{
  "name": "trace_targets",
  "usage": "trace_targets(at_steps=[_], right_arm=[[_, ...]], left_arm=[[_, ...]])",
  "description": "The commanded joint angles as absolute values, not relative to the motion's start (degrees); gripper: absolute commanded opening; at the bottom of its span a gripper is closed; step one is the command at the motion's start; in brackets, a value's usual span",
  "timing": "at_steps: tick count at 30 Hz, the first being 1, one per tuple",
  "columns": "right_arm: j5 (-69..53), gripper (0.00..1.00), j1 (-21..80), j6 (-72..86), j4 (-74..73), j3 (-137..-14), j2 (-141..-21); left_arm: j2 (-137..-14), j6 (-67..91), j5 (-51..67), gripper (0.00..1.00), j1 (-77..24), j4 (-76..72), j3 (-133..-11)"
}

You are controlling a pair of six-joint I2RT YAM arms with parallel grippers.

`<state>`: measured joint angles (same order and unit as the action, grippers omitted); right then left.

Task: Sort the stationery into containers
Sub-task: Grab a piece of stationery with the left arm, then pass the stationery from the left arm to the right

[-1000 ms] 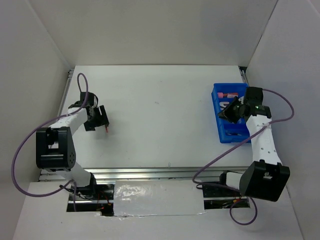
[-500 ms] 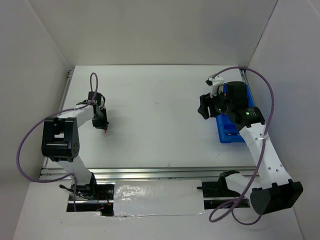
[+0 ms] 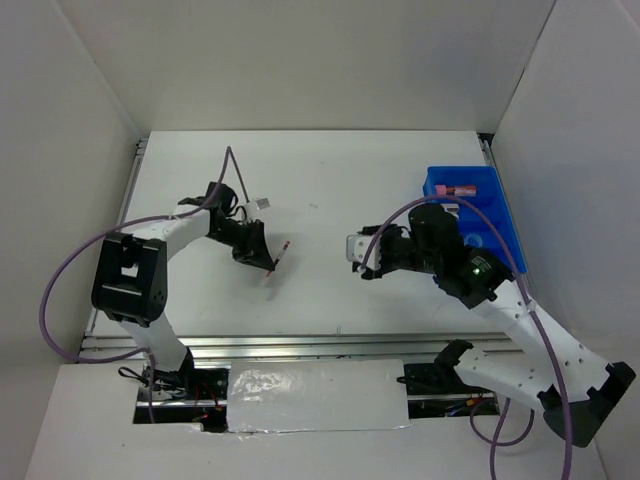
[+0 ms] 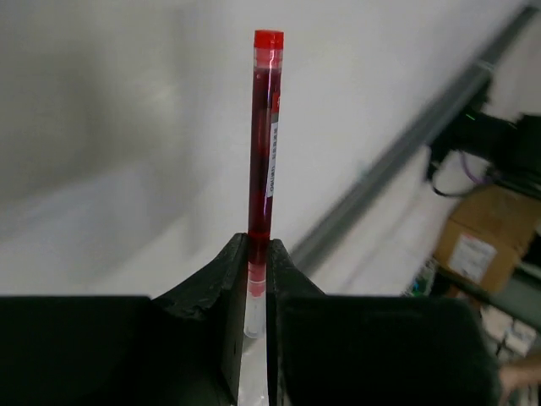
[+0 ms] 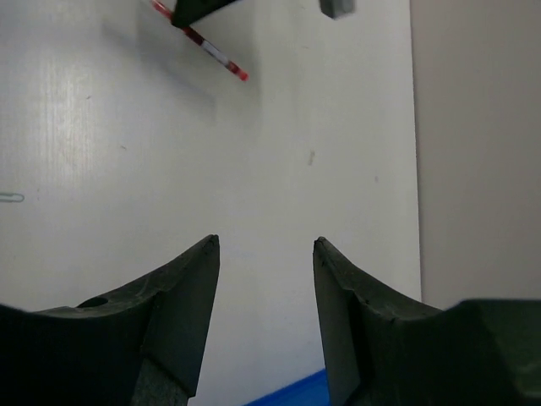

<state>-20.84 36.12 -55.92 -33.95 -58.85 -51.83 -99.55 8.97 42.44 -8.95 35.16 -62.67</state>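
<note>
The left pincer (image 4: 254,275) is closed tight on the thin red pen (image 4: 265,144), gripping it close to one end so that most of the barrel and its red cap stick out past the fingertips. Seen from above, the pen is held a little left of the middle of the white desk (image 3: 320,170), somewhat nearer the near edge than the far one. The right pincer (image 5: 265,254) has its jaws standing well apart with nothing between them; it sits over the desk right of the middle, facing the pen across bare desk. The blue bin (image 3: 462,173) stands at the far right corner, its long side along the right edge, with a pink marker (image 3: 461,188) lying at its far end; the right arm covers its near part
</note>
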Motion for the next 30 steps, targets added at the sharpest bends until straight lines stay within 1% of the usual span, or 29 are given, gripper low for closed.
trace_targets(at_steps=[1, 5, 7, 11, 16, 20, 30], right_arm=[[-19.61, 0.54, 43.21, -64.86, -29.97, -57.92, -53.87], [-19.07, 0.48, 50.61, -65.66, -29.79, -58.44, -58.52], [-19.16, 0.48, 54.03, -65.66, -30.23, -59.24, -62.04], [-18.81, 0.48, 56.86, -67.58, -28.83, -59.24, -65.82], [-18.11, 0.44, 58.18, -69.96, -30.75, -61.26, -70.74], [-17.32, 0.43, 58.27, -70.93, -32.08, -62.93, -74.26], [-15.65, 0.39, 59.5, -73.21, -34.1, -65.21, -76.99]], left_arm=[[-95.28, 7.29, 59.31, 0.0, -12.65, 39.63, -65.83], [-95.53, 3.7, 62.75, 0.0, -16.6, 45.69, -66.97], [-95.54, 1.32, 63.89, 0.0, -18.89, 49.12, -67.59], [-93.78, 0.7, 63.54, 0.0, -21.88, 50.89, -68.38], [-93.43, 0.79, 63.55, 0.0, -24.61, 52.11, -69.52], [-94.22, -1.3, 64.43, 0.0, -25.84, 53.7, -70.83], [-94.48, -0.53, 63.99, 0.0, -26.72, 53.61, -71.45]])
